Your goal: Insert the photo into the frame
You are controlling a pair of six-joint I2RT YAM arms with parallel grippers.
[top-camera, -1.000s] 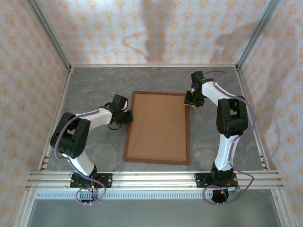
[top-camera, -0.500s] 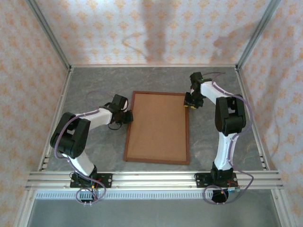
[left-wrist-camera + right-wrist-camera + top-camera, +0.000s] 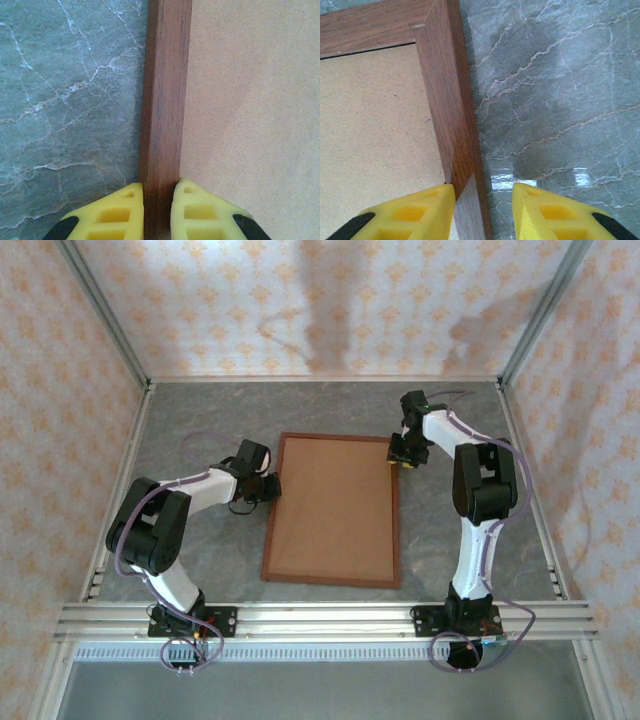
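Frame [image 3: 330, 582] flat, long axis near-far | left gripper [image 3: 159, 186] clamps left rail | right gripper [image 3: 483, 186] loosely straddles right rail

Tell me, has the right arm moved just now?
Yes: the right arm has edged slightly left, bringing its jaws over the frame's far right corner.

Top view: bright but flat, washed out, low contrast, a bit soft overall. Light is diffuse, from above. Two blurry grey shadows on the back wall [image 3: 200, 300], one at centre, one to the right. Arms throw only faint shadows on the table [image 3: 330, 405]. Wide lens: the corner posts [image 3: 104, 308] splay outwards.
Wrist views: sharp, with the frame [image 3: 162, 90] wood grain and the stone veins reading clearly. Right wrist: two white glare patches on the table near the bottom, soft dark patches above them. Yellow fingers [image 3: 415, 215] at the lower edge are slightly soft.
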